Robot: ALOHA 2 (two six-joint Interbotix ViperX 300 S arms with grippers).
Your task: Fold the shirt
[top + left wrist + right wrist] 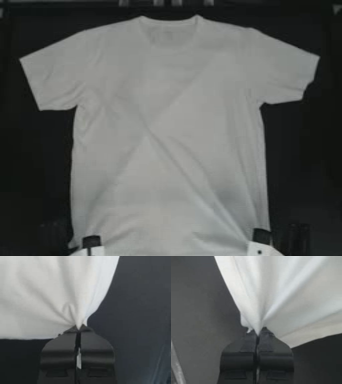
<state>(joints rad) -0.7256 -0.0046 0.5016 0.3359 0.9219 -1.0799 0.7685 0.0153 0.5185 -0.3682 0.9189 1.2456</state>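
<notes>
The left end effector point(80, 327) is clenched on a pinch of the shirt point(170, 135) at its bottom-left hem corner; in the left wrist view the two dark jaws meet with the white cloth gathered to a point between their tips, and creases fan out from that pinch. The right end effector point(259, 331) is likewise clenched on the shirt's bottom-right hem corner, the cloth drawn into long folds that run away from the closed jaws. From above, both end effectors sit at the near edge of the scene, the left one point(91, 242) and the right one point(262, 236) well apart, each at its own corner of the hem.

The shirt lies spread front up on the dark surface point(300, 150), collar at the far end, hem at the near end, both short sleeves opened out to left and right. Faint diagonal creases cross its body from the held corners toward the shoulders.
</notes>
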